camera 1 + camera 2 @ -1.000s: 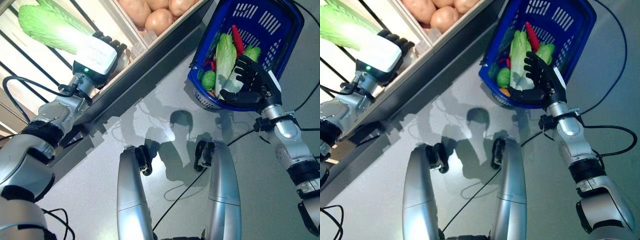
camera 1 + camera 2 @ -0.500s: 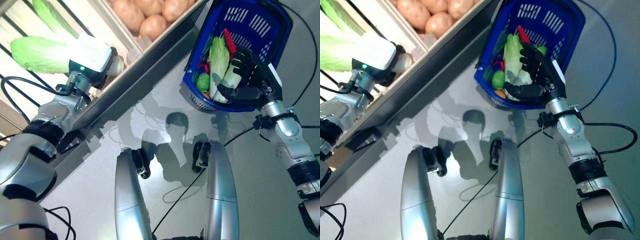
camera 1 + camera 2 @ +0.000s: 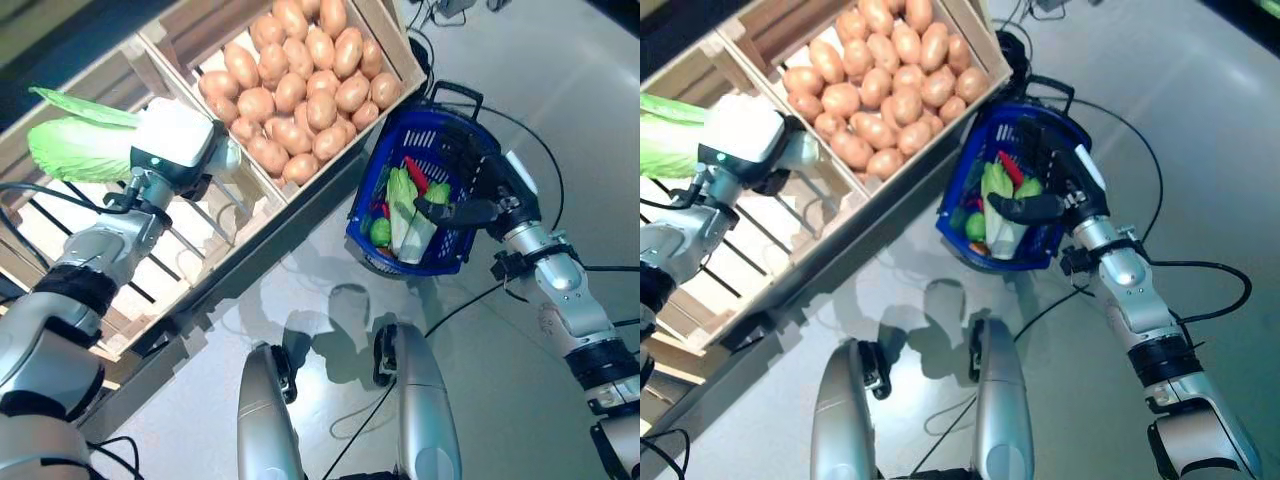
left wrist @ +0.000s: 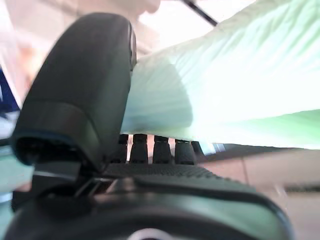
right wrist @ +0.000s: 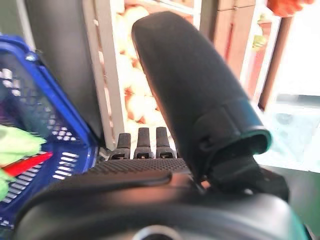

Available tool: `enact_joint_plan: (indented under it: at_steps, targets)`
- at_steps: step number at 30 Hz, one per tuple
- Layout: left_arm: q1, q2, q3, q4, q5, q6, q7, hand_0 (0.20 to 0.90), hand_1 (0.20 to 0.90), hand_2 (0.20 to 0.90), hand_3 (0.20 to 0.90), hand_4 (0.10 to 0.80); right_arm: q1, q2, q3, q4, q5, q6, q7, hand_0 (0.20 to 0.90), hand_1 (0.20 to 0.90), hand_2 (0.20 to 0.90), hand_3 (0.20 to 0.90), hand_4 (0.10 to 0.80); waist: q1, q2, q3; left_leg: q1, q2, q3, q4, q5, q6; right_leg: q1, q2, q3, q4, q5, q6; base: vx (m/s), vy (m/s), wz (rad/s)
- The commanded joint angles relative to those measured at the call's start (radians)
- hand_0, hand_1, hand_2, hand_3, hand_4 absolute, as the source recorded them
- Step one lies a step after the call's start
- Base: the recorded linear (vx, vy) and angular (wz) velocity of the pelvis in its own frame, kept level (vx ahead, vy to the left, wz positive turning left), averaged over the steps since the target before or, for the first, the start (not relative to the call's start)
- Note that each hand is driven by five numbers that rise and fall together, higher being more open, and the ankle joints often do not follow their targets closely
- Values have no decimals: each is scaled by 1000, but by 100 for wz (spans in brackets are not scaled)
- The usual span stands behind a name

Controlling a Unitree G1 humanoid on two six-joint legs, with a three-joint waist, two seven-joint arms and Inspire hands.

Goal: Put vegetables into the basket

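Observation:
My left hand (image 3: pixel 178 143) is shut on the stalk end of a pale green napa cabbage (image 3: pixel 78 146), held above the wooden crates at the left. The left wrist view shows the cabbage (image 4: pixel 240 80) pinched between the thumb (image 4: pixel 85 85) and the fingers. My right hand (image 3: pixel 478 192) is open and empty above a blue plastic basket (image 3: pixel 362 225) beside the crates. Inside lie another cabbage (image 3: pixel 402 195), a red pepper (image 3: pixel 417 173) and small green vegetables. In the right wrist view the basket (image 5: pixel 30 100) shows past the thumb (image 5: pixel 195 85).
A wooden crate full of potatoes (image 3: pixel 300 70) stands between the two hands. Slatted wooden crates (image 3: pixel 100 260) lie under the left arm. Grey floor spreads below and to the right of the basket.
The whole view has shifted, so the potato crate now shows in full. The left hand holds the cabbage, and the right hand is still open and empty.

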Motion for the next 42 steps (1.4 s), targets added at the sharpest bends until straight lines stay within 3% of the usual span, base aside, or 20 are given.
enact_joint_plan:
  at_steps: [1,5,6,10,13,14,15,19,26,42]
  targets:
    - [82,69,125,-62,-97,-5,83,300,300,300,300,400,51,28,-78,-37,-48,4,41,900,900,900,900,800,18,28,-231,143,-29,41,-182,27,85,196,-33,-20,-234,112,-13,100,-44,2]
    - [180,38,206,-111,-143,-41,122,300,300,300,300,400,87,57,-88,-25,30,47,100,900,900,900,900,800,30,25,-288,263,-40,67,-337,97,79,319,-12,-44,-382,158,-11,95,-74,2]
    - [243,8,268,-130,-245,-78,150,300,300,300,300,400,118,84,-102,-23,76,69,135,900,900,900,900,800,37,25,-322,338,-45,81,-432,131,73,392,6,-54,-476,179,-5,122,-110,3]
    - [410,-109,447,-202,-349,-186,156,300,300,300,300,400,202,169,-126,-25,85,61,220,900,900,900,900,800,56,23,-377,483,-69,93,-634,208,61,547,38,-78,-692,237,14,134,-76,-1]
    - [502,-206,547,-271,-575,-269,52,300,300,300,300,400,244,197,-138,-37,65,69,259,900,900,900,900,800,70,22,-411,559,-82,91,-753,258,51,632,54,-94,-816,276,25,83,-47,7]
    - [517,-230,565,-285,-590,-272,32,300,300,300,300,400,246,203,-138,-37,62,72,260,900,900,900,900,800,72,22,-418,570,-85,90,-776,267,50,644,58,-97,-842,286,25,77,-45,17]
    - [563,-290,602,-323,-676,-289,-23,300,300,300,300,400,258,217,-144,-42,54,82,278,900,900,900,900,800,78,20,-434,602,-91,91,-827,284,49,675,64,-102,-890,306,31,61,-33,13]
    - [608,-389,647,-386,-915,-320,-174,300,300,300,300,400,258,242,-151,-75,118,115,320,900,900,900,900,800,88,16,-458,656,-96,86,-933,322,46,727,68,-114,-991,359,42,26,-15,8]
    - [624,-478,645,-495,-1092,-295,-319,300,300,300,300,400,229,253,-118,-151,180,221,395,900,900,900,900,800,105,9,-479,697,-105,69,-1052,363,41,767,78,-144,-1087,406,53,0,0,1]
    - [605,-530,515,-506,-1180,-245,-468,300,300,300,300,400,86,241,85,-136,89,316,413,900,900,900,900,800,131,-10,-487,712,-101,54,-1057,359,42,803,84,-141,-1132,426,52,8,-13,3]
